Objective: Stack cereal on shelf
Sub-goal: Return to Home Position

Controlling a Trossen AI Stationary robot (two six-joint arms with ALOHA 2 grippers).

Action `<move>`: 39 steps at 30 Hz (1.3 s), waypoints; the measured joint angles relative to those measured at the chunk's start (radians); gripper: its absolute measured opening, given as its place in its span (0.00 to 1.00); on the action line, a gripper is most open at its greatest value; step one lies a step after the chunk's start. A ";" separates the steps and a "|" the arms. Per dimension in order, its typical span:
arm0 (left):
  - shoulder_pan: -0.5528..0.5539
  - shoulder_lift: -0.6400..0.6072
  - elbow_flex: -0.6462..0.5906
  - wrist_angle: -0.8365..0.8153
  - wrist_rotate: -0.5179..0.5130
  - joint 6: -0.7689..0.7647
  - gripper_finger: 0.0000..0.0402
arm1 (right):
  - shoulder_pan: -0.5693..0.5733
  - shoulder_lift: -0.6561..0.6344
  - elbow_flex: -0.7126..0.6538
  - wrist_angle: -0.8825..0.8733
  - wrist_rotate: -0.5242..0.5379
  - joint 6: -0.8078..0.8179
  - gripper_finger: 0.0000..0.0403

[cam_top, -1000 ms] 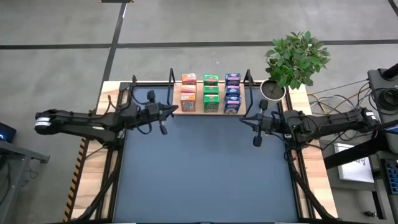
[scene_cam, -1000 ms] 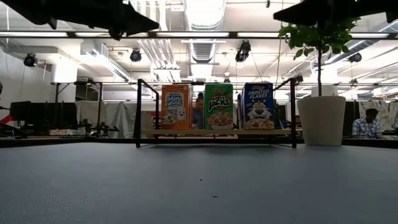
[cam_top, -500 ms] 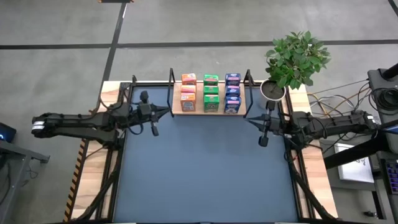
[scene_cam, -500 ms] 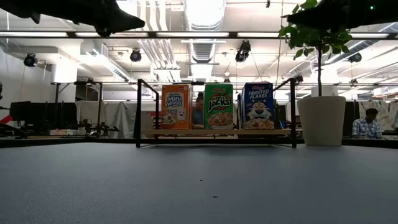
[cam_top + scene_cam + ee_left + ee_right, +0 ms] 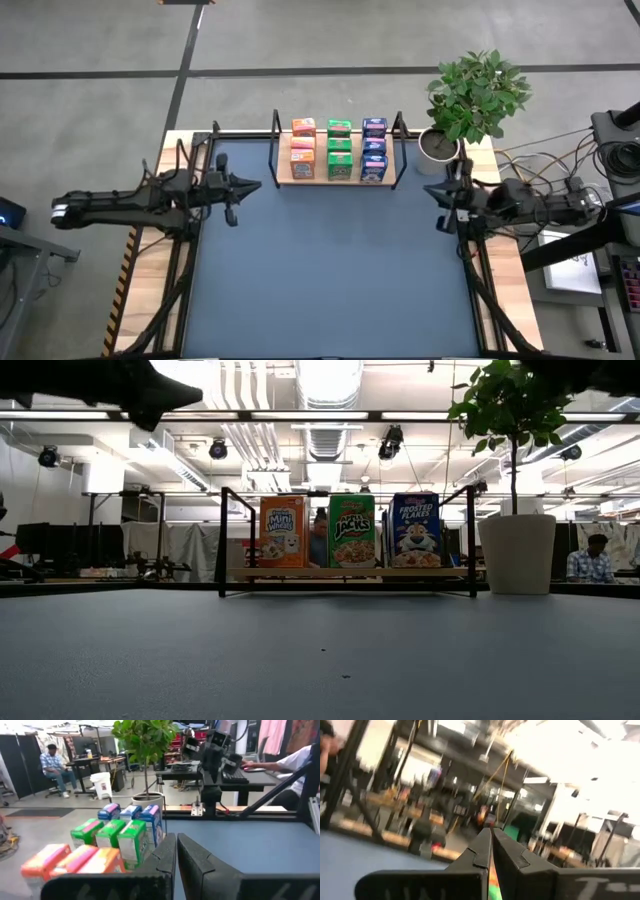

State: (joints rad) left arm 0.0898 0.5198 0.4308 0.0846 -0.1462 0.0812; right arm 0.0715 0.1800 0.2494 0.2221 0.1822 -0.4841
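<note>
**Nine cereal boxes standing on the shelf; both tools closed and empty**

The shelf point(image 5: 284, 172) is sitting at the far edge of the counter point(image 5: 330, 270), roughly centred between the two arms. Its light-wood board is carrying three rows of miniature cereal, each row running from near to far, three boxes deep.

- The orange boxes point(image 5: 303, 150) are occupying the left row.
- The green boxes point(image 5: 339, 150) are occupying the middle row.
- The blue boxes point(image 5: 374, 150) are occupying the right row.

All of the boxes are standing upright inside the black frame posts. In the low view only the nearest box of each row is showing its front, and the three are lining up side by side.

The left tool point(image 5: 252, 185) is hovering above the counter's left edge, left of the shelf and slightly nearer than it, and is pointing right. Its fingers point(image 5: 165, 865) are lying closed against each other with nothing between them.

The right tool point(image 5: 432, 189) is hovering above the counter's right edge, pointing left. Its fingers point(image 5: 480, 855) are likewise pressed together and carrying nothing. Neither tool is touching the shelf or any box.

A potted plant point(image 5: 475, 95) is standing just right of the shelf, beyond the right tool. In the room behind, a person point(image 5: 597, 555) is sitting at a desk.
</note>
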 joint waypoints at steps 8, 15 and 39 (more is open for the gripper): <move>0.000 -0.148 -0.130 0.012 0.002 -0.065 0.00 | 0.000 -0.094 -0.037 -0.003 -0.002 -0.009 0.02; 0.000 -0.271 -0.228 0.046 0.002 -0.090 0.00 | 0.000 -0.108 -0.045 -0.014 0.001 -0.025 0.02; 0.000 -0.473 -0.369 0.019 0.004 -0.139 0.00 | 0.000 -0.179 -0.047 -0.233 0.056 -0.017 0.02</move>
State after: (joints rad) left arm 0.0898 0.0473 0.0614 0.1039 -0.1426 -0.0575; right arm 0.0711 0.0010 0.2028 -0.0104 0.2379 -0.5013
